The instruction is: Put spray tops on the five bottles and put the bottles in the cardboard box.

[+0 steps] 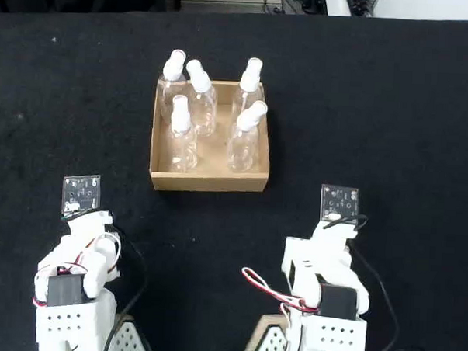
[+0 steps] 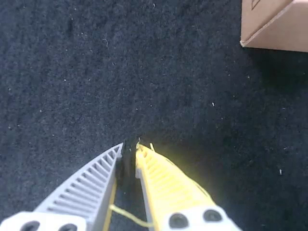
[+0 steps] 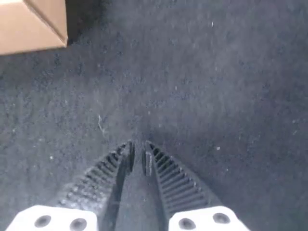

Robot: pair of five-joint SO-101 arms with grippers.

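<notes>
- Left wrist view: left gripper hangs over bare black worktop at the near edge. Its jaws are closed tip to tip, with nothing between them. One corner of the cardboard box lies ahead, well apart.
- Right gripper is likewise over bare cloth near the near edge. Its jaws are all but closed, a sliver of gap and nothing held. A box corner lies beyond it.
- High view: both arms are folded back at the near edge, one on each side.
- The cardboard box sits about mid-worktop, open side up, with low walls.
- Five bottles stand upright inside it, two by the near wall and three by the far wall. Each wears one of the white spray tops.
- Handling, my reading: the bottles are clear thin plastic and look empty, so they are probably very light, smooth-sided and easy to tip or dent.
- Best hold is likely across the body just under the shoulder, with a gentle squeeze. Holding by the top risks pulling it loose.
- Progress, judged from this layout: all five are capped and boxed, so nothing appears left to pick up.
</notes>
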